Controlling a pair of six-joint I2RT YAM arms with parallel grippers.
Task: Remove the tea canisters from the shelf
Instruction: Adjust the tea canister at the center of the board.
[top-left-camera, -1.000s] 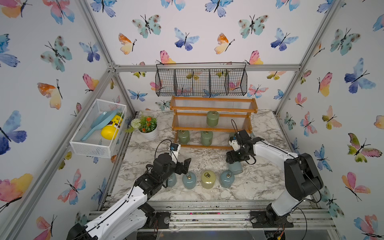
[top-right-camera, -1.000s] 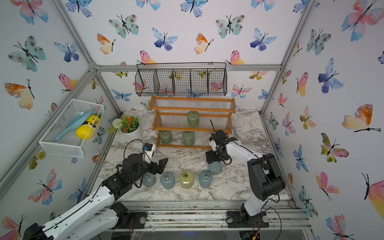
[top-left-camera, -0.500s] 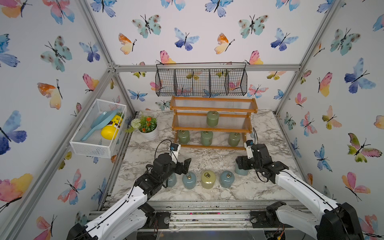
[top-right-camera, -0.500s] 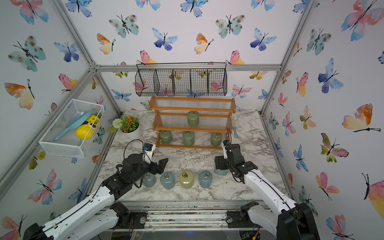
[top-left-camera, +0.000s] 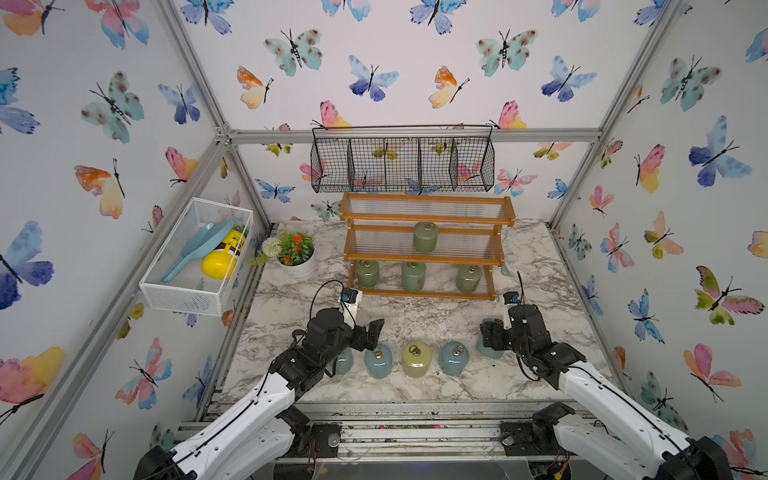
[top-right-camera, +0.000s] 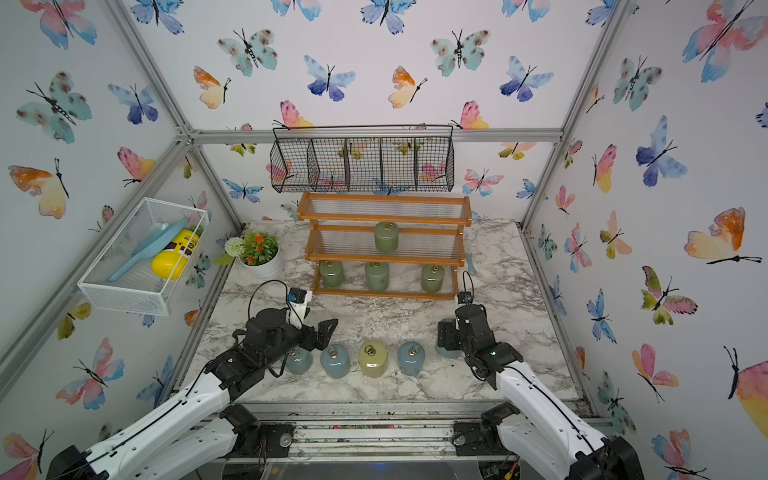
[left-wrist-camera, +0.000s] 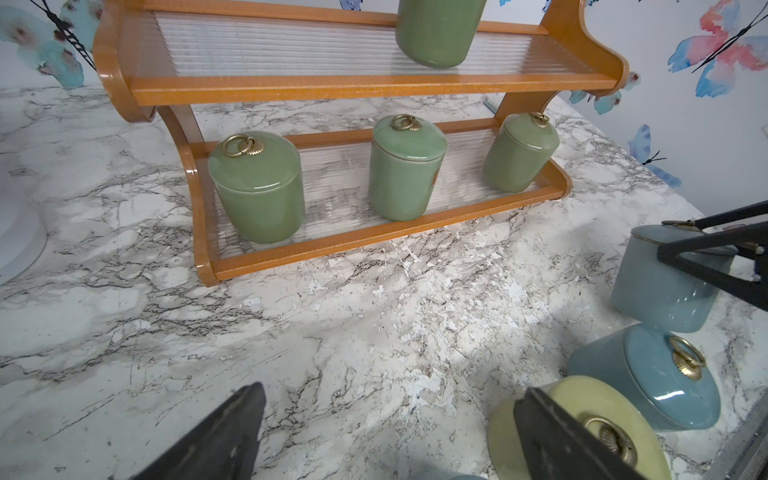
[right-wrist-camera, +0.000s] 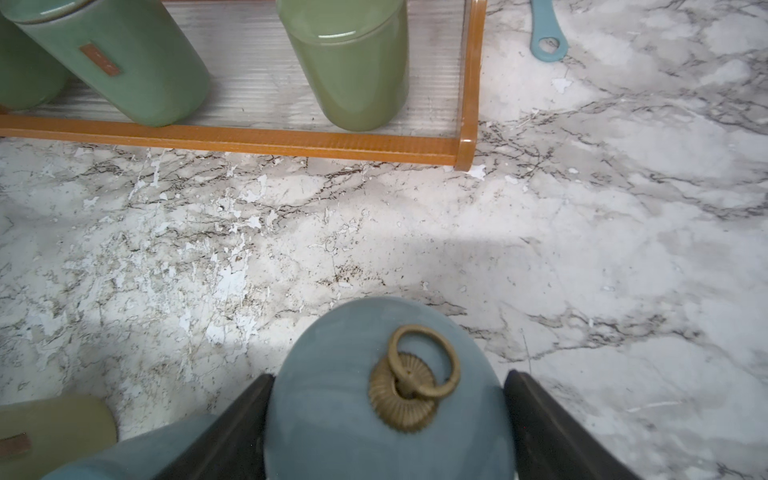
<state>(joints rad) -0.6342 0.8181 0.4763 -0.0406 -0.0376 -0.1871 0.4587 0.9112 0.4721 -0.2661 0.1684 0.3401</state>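
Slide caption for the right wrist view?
Right hand clasping a blue canister near the shelf, green canisters on its bottom tier.

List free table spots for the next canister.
Free: strip between shelf and canister row; table right of shelf, bar a blue handle; patch between flower pot and left gripper. Crowded: the front row, where the right gripper clamps a blue canister.

Butterfly-print walls (top-left-camera: 415, 54); marble tbl (top-left-camera: 424, 320)

The left arm reaches low over the surface, the left gripper (top-left-camera: 368, 334) with its jaws spread wide. The right arm stretches forward, the right gripper (top-left-camera: 489, 338) tipped down, jaws clamped on both sides of a blue canister (right-wrist-camera: 332, 415).
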